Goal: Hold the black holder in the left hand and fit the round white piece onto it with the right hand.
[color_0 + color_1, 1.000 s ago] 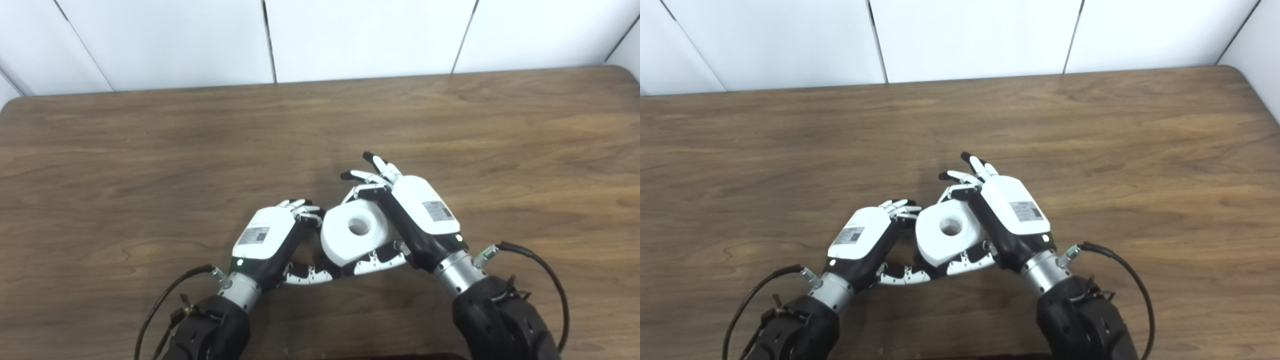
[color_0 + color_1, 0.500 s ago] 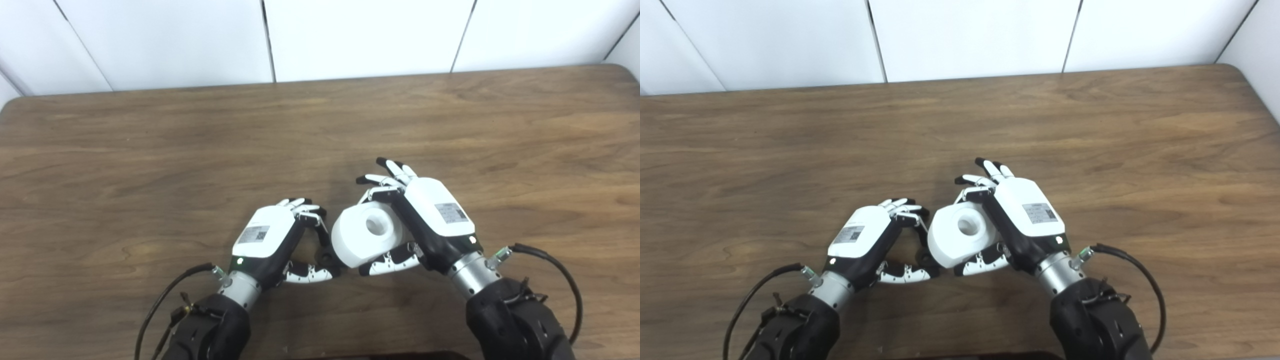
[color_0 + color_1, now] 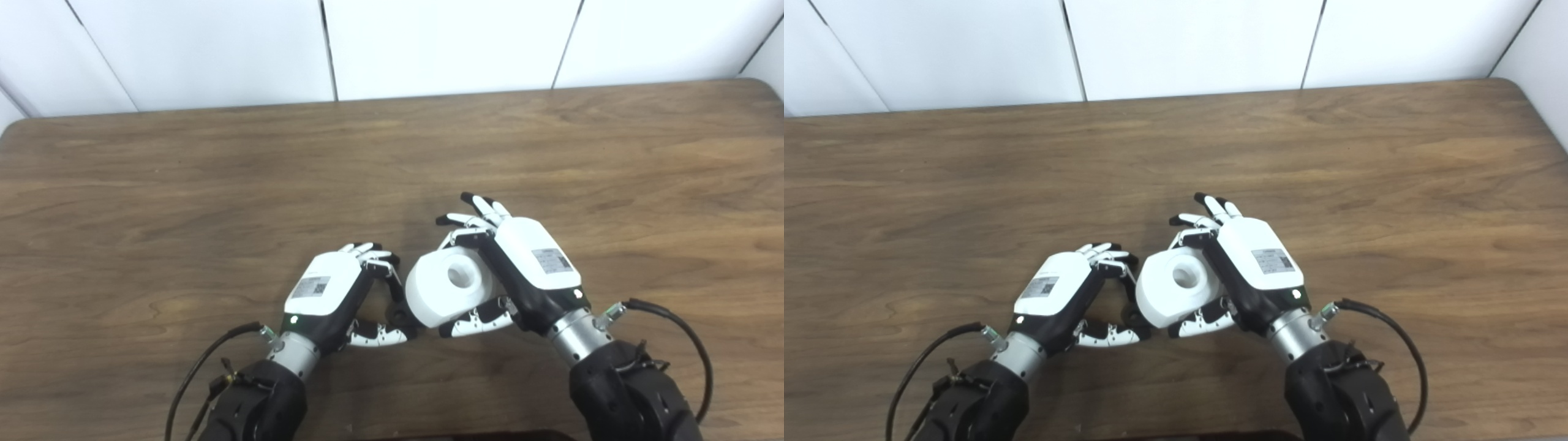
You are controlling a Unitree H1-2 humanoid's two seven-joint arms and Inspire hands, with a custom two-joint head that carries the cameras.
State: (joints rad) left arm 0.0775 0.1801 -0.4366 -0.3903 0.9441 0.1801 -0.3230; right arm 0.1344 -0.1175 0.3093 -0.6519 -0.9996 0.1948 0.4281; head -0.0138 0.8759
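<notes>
Hands meet near the front edge of a brown wooden table [image 3: 184,184], backed by a white panelled wall [image 3: 441,43]. The right hand [image 3: 527,269], its arm entering from the lower right, grips the round white piece [image 3: 444,294]: the thumb [image 3: 478,318] curls under the piece's lower side while the fingers [image 3: 468,223] wrap over its far side, two of them lifted and pointing away. The piece is a thick white disc with a round hole [image 3: 460,275] in its upward-tilted face, and it is held clear of the tabletop, between the two hands.

The left hand [image 3: 334,294], its arm entering from the lower left, is closed around the black holder [image 3: 399,306], of which only a thin dark strip and a small dark knob show between the curled fingers [image 3: 370,254] above and the thumb [image 3: 376,334] below. Most of the holder is hidden by the hand and by the white piece in front of it, so its shape cannot be told. The left edge of the white piece sits right against the visible part of the holder; whether the two actually touch or the piece is already seated cannot be told from either view.

A black cable [image 3: 674,331] loops from the right wrist, and another cable [image 3: 202,367] arcs off the left wrist. Both forearms are black, with silver wrist collars, and a small green light glows on the back of each hand.
</notes>
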